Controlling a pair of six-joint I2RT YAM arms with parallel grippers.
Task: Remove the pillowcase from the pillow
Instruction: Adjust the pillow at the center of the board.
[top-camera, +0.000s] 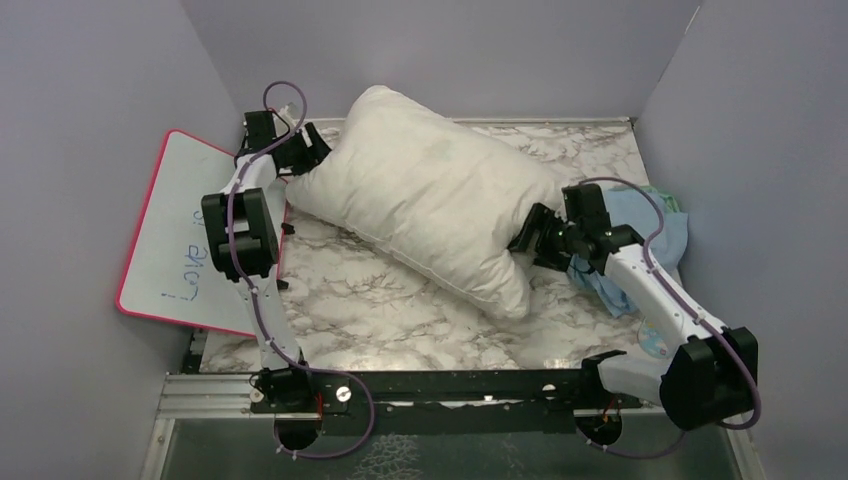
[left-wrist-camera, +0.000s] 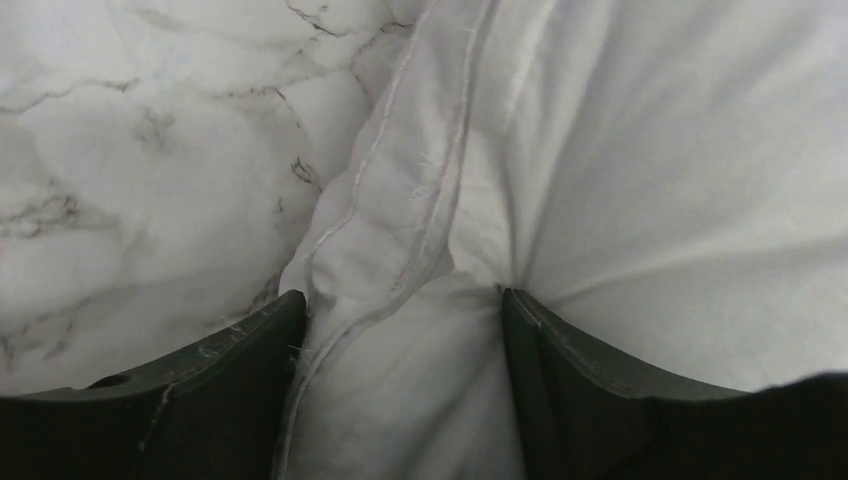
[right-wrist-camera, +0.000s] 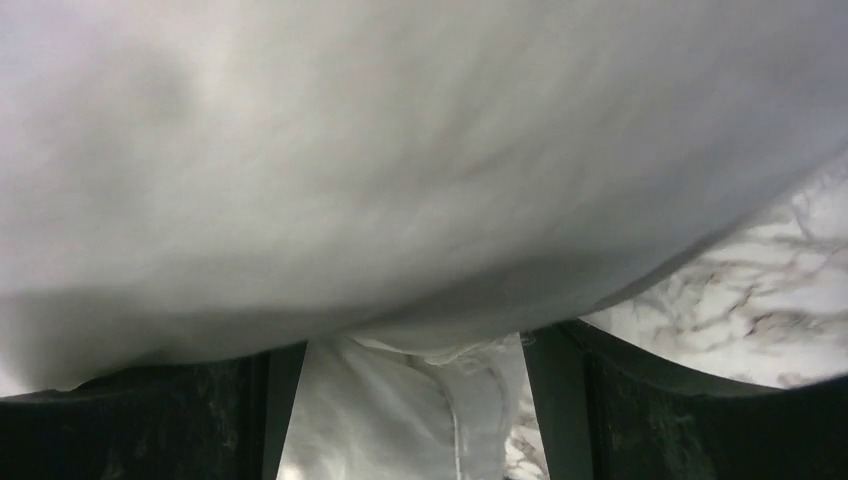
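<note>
The cream-white pillow (top-camera: 420, 205) lies slantwise across the marble table (top-camera: 380, 310). My left gripper (top-camera: 305, 150) is at its far-left corner. In the left wrist view its jaws (left-wrist-camera: 400, 310) stand wide, with the seamed edge of the pillow (left-wrist-camera: 650, 180) filling the gap and one finger denting the fabric. My right gripper (top-camera: 527, 232) is at the pillow's right end. In the right wrist view a flat corner of the pillow (right-wrist-camera: 400, 150) lies loosely between the wide jaws (right-wrist-camera: 410, 350), with marble showing beside one finger. The light blue pillowcase (top-camera: 655, 225) is bunched at the right under the right arm, off the pillow.
A pink-framed whiteboard (top-camera: 185, 235) leans at the left edge, beside the left arm. Grey walls close in the table on the left, back and right. The arms' base rail (top-camera: 440, 385) runs along the near edge.
</note>
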